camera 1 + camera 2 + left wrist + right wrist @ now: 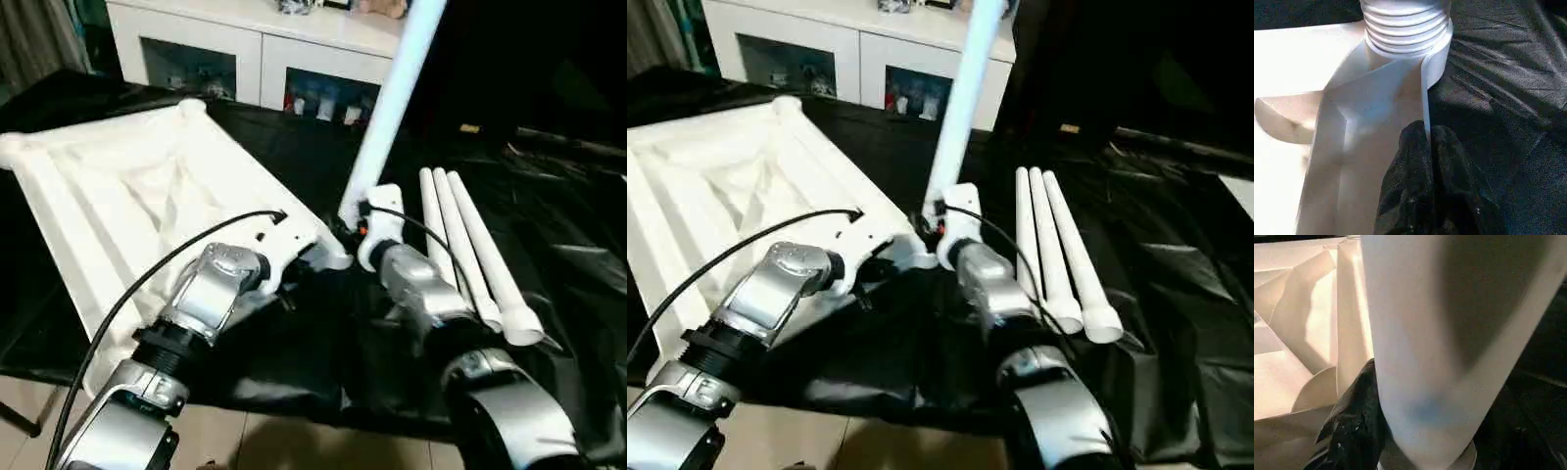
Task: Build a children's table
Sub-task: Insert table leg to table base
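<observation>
The children's table top [127, 186] lies upside down on the black cloth, ribbed underside up. One white leg [387, 108] stands tilted in the top's near right corner socket. Its ribbed end [1405, 24] sits in that socket. My right gripper [358, 220] is shut on this leg just above the socket, with the leg [1435, 357] between its black fingers [1352, 431]. My left gripper [294, 259] is shut on a thin wall of the top's rim right beside the same corner, its fingers [1410, 166] pinching that wall. Three more legs [470, 245] lie side by side to the right.
A white cabinet [255, 49] with glass doors stands behind the work table. The black cloth [568, 225] is wrinkled on the right. The work table's front edge runs just under my forearms, with pale floor [294, 446] below it.
</observation>
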### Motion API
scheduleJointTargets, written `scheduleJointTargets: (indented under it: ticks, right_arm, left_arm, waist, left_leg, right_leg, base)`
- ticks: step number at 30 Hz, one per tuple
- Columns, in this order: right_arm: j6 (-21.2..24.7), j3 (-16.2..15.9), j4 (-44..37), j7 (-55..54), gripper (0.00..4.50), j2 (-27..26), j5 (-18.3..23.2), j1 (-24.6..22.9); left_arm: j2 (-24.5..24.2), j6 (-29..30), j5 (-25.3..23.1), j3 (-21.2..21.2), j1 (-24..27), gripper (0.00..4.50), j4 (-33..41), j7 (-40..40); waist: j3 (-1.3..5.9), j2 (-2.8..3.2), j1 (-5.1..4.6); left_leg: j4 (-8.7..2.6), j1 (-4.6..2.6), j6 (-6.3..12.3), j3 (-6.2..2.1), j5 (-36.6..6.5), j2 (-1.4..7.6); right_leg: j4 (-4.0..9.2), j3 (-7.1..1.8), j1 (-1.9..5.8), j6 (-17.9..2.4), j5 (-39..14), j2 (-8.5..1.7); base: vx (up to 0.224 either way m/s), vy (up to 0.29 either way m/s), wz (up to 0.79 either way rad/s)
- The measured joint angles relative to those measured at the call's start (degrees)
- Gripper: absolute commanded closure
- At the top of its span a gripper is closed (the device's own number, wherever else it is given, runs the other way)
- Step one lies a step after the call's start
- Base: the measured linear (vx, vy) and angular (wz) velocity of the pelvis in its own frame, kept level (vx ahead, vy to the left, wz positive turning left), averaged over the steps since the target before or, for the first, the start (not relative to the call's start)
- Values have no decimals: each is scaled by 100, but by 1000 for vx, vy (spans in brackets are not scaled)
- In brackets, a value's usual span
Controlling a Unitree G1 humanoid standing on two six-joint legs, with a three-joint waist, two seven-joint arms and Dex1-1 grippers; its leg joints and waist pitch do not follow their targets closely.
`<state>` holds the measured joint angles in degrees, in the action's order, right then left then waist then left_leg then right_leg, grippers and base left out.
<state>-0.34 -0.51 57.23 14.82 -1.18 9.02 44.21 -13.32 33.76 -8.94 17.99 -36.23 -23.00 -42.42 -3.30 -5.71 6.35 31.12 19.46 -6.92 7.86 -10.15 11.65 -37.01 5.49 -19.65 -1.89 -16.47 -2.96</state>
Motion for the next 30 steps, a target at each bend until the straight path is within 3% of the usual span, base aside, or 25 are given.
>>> scheduleJointTargets:
  ticks: [3, 12, 14, 19, 20, 25, 27, 30]
  right_arm:
    - [-44, 0, 155, 0, 259, -30, -27, 95]
    - [-188, 59, 343, 90, 259, -63, -72, 255]
    - [-219, 85, 360, 180, 189, -44, -70, 267]
    - [-208, 137, 336, 672, 167, 111, -37, 260]
    - [-190, 133, 259, 875, 142, 178, 7, 243]
    - [93, 104, -119, 1562, 103, 411, 70, -45]
    - [325, -50, -716, 2053, 97, 673, 101, -328]
    - [536, -323, -1583, 2797, 63, 1111, 167, -904]
  left_arm:
    - [-49, 1, 0, 25, 0, 450, 13, 4]
    - [-168, -166, 7, 53, -1, 450, 13, -46]
    - [-193, -226, 12, 53, -1, 450, 9, -74]
    - [-322, -513, 109, 50, -10, 450, 14, -308]
    - [-367, -582, 146, 49, -15, 450, 20, -383]
    - [-500, -843, 201, 48, -60, 450, 67, -654]
    - [-579, -1011, 234, 51, -63, 450, 79, -809]
    - [-737, -1346, 357, 67, -2, 450, 80, -1170]
  waist:
    - [0, -1, -13]
    - [-1, -2, -13]
    - [-2, 1, -11]
    - [-19, 23, 7]
    - [-22, 29, 5]
    - [-48, 67, 15]
    - [-49, 69, 23]
    - [-61, 83, 16]
  left_leg:
    - [-7, -13, -2, 51, 7, 10]
    - [-57, -26, -9, 78, 11, 14]
    - [-59, -25, -11, 80, 12, 16]
    - [-57, -11, 6, 96, 27, 22]
    - [-57, 19, 21, 97, 40, 22]
    - [-34, 97, 87, 104, 55, 21]
    - [-1, 156, 108, 96, 45, 22]
    - [54, 190, 157, 87, 19, 25]
  right_leg:
    - [10, -12, -1, 10, 5, -11]
    - [34, -17, -17, 15, 9, -12]
    - [34, -17, -18, 14, 10, -12]
    - [59, -15, -32, -5, 24, -12]
    - [76, -15, -32, -1, 26, -12]
    - [89, -16, -96, 52, 58, -16]
    - [83, -14, -133, 53, 58, -15]
    - [82, -22, -134, 55, 58, -15]
  base:
    - [0, 0, 0]
    - [0, 0, 0]
    - [0, 0, 0]
    - [0, 0, 0]
    - [0, 0, 0]
    - [0, 0, 0]
    - [0, 0, 0]
    - [0, 0, 0]
